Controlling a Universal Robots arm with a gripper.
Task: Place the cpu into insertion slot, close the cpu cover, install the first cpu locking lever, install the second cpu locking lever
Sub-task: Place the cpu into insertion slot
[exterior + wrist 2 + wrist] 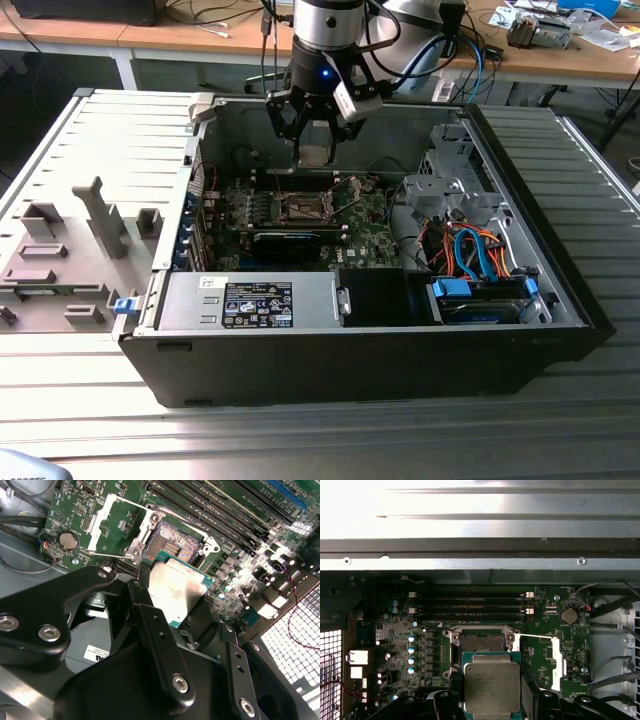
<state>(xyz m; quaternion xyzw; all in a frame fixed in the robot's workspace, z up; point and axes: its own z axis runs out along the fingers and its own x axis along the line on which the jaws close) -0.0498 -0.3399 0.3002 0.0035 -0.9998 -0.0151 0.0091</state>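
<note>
This looks like a robotics lab or electronics workshop. An opened computer case lies on a ribbed metal tabletop, with a robot arm over it at twelve o'clock. Wooden workbenches behind, from eleven to one o'clock, carry loose cables and small devices.

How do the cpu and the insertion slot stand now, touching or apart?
Apart. In the exterior view the cpu hangs in the jaws, clearly above the insertion slot, a gap between them.
</note>
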